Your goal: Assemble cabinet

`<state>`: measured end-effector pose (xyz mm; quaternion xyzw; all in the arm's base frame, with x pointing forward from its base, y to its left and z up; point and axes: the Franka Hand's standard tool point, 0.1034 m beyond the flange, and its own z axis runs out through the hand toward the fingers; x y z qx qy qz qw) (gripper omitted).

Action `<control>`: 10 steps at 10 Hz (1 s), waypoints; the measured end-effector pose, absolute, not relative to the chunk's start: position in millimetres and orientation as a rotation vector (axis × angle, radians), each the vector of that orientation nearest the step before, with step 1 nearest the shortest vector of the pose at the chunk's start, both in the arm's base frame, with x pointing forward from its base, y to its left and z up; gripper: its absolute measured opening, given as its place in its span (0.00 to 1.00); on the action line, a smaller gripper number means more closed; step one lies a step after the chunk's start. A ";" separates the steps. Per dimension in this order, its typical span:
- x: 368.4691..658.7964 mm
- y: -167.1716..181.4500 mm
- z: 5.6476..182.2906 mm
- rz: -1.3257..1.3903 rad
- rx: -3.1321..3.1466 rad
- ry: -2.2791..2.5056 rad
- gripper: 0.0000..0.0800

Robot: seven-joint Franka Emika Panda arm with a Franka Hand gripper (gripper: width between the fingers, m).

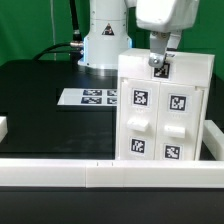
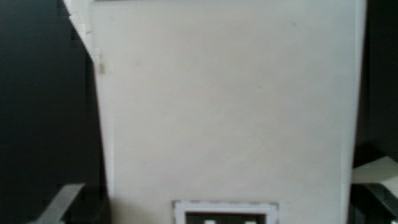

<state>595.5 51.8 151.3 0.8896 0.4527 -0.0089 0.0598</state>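
The cabinet (image 1: 160, 110) is a large white box at the exterior view's right. Its face shows several black-and-white tags and two small drawer-like blocks. It stands close against the white front rail. My gripper (image 1: 160, 66) comes down from above onto the cabinet's top edge. In the wrist view a plain white side of the cabinet (image 2: 222, 100) fills the picture between my fingers (image 2: 63, 203), with one tag at its end. The jaws sit against both sides of it, shut on the cabinet.
The marker board (image 1: 100, 97) lies flat on the black table behind the cabinet, at the foot of the arm's white base (image 1: 105, 40). A white rail (image 1: 60, 172) runs along the table's front edge. A small white piece (image 1: 3, 128) shows at the far left edge.
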 end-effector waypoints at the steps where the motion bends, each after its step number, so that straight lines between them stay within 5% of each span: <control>1: 593.3 54.7 151.2 -0.031 2.747 1.276 0.70; 4: 588.0 63.8 151.3 -0.037 2.882 1.003 0.70; 6: 587.2 65.8 150.3 -0.034 2.930 0.887 0.77; 7: 587.2 65.8 150.1 -0.035 2.928 0.892 0.95; 10: 587.1 65.8 149.5 -0.036 2.928 0.892 1.00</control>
